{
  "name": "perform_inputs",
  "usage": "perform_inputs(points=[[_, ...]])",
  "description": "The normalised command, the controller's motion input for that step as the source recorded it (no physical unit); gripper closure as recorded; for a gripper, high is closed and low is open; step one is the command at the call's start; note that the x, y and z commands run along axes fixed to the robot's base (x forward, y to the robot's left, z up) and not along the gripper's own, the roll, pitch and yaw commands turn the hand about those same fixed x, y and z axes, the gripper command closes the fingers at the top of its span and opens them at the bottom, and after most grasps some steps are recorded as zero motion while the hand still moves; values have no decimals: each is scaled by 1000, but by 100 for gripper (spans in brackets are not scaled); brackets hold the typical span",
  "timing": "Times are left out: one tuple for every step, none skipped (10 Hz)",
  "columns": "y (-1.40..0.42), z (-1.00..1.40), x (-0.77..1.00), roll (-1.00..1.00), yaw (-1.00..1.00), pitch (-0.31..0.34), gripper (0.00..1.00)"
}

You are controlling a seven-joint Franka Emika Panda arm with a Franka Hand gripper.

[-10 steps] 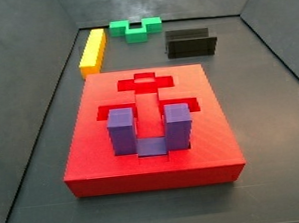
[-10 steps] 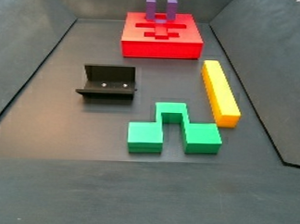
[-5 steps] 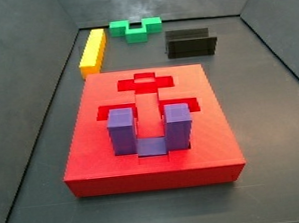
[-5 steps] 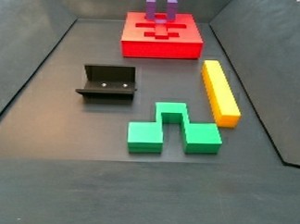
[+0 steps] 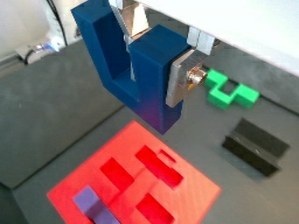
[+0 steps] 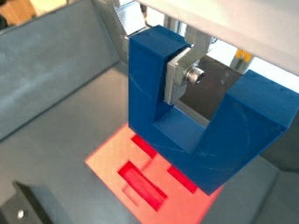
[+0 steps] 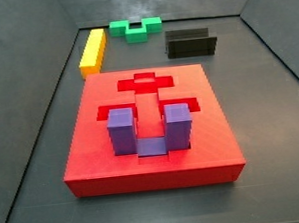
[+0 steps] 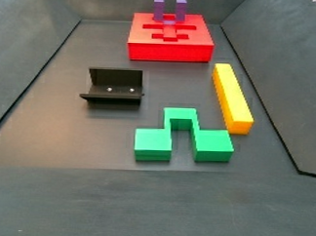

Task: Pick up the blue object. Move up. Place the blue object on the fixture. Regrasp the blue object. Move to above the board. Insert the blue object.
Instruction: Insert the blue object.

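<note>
Nothing has shifted in either side view since a second ago: the board [image 7: 150,128], the purple piece [image 7: 150,128] seated in it, the yellow bar [image 8: 231,95], the green block [image 8: 183,135] and the fixture [image 8: 113,87] all lie as they did. Neither the gripper nor the blue object appears in the side views.

Both wrist views show the gripper [image 5: 163,52] high above the bench [image 8: 67,175], over the red board [image 5: 135,179]. Its fingers [image 6: 183,79] are clamped on one prong of the blue object [image 6: 193,118], a silver plate flat against that prong's inner face. In a wrist view a second plate [image 5: 128,17] shows in the slot beside the same prong. The block hangs with its base down and prongs up, the same pose as the purple piece in its recess, so gripping a prong leaves the base free to enter a cut-out.

Judging from this, pickup, fixture stop and regrasp look done, since the fixture stands empty. The arm is at the "above the board" stage, with insertion still to come. The cross-shaped recess [image 5: 140,171] lies below the block. How well the block lines up with its target slot cannot be told from these angles.
</note>
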Motion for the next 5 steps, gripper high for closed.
perform_inputs(points=[[226,0,463,-500,-111,-327,100],[223,-74,480,-444,-103,-319,100],[183,-271,389,-316,-60,-310,100],[0,-420,220,-136,0,-247,100],[6,-529,160,-31,129,-221,100]])
